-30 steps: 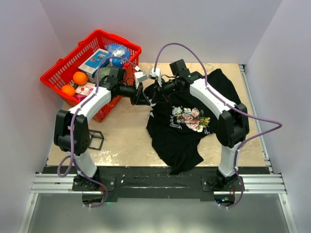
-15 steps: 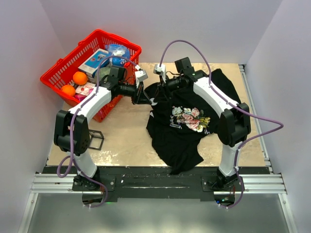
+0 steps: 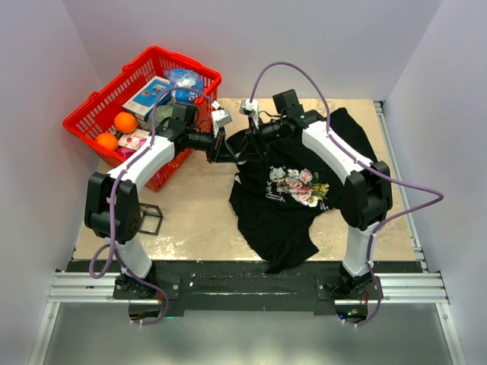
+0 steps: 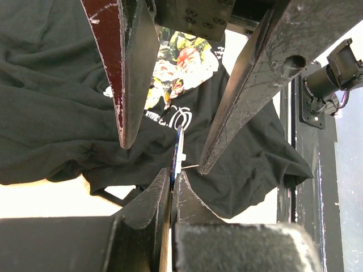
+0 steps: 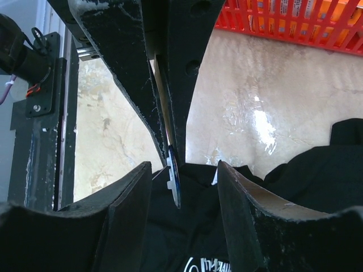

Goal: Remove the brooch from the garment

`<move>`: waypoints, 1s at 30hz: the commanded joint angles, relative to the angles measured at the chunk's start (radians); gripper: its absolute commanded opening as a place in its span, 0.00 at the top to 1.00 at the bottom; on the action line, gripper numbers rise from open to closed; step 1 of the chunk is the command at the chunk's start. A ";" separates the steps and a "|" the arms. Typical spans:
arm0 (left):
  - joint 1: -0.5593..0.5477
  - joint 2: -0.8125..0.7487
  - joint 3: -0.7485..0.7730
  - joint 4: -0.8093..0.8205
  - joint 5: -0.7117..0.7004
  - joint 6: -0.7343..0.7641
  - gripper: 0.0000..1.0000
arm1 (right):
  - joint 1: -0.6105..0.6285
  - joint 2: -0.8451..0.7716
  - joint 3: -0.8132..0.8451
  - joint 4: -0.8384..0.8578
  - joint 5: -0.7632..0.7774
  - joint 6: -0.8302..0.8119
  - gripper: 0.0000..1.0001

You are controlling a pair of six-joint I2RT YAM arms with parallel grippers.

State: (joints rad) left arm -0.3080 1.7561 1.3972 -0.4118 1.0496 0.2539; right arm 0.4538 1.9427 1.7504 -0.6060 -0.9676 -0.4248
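Note:
The black T-shirt (image 3: 293, 217) with its floral print (image 3: 299, 185) lies right of centre, its collar end drawn up towards both grippers. My left gripper (image 4: 171, 174) is shut on the tiny blue brooch (image 4: 178, 148), which shows edge-on with its thin pin sticking sideways. From the right wrist the brooch (image 5: 173, 182) hangs just over the black cloth (image 5: 193, 238). My right gripper (image 5: 184, 167) is open, one finger on each side of the brooch without touching it. In the top view the left gripper (image 3: 228, 152) and right gripper (image 3: 247, 144) meet tip to tip. Whether the pin still pierces the fabric is unclear.
A red basket (image 3: 85, 122) with oranges, boxes and a blue-and-white round container (image 3: 185, 79) stands at the back left, close behind the left arm. A small black wire stand (image 3: 152, 219) lies at the front left. Walls close in the table on three sides.
A second ago the right wrist sat almost where it is now; it has barely moved. The left gripper has held its place on the brooch.

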 commanded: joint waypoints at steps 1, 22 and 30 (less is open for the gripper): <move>-0.002 -0.024 0.034 0.036 0.012 -0.022 1.00 | 0.011 -0.002 0.008 0.028 -0.005 0.006 0.48; 0.000 -0.017 0.054 0.001 0.033 0.019 1.00 | 0.020 0.002 0.044 -0.081 0.044 -0.175 0.71; 0.000 -0.017 0.059 -0.028 0.033 0.051 1.00 | 0.017 0.013 0.075 -0.087 0.052 -0.192 0.77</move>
State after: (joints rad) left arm -0.3080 1.7561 1.4105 -0.4278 1.0454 0.2768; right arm 0.4713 1.9430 1.7687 -0.6926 -0.9371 -0.5835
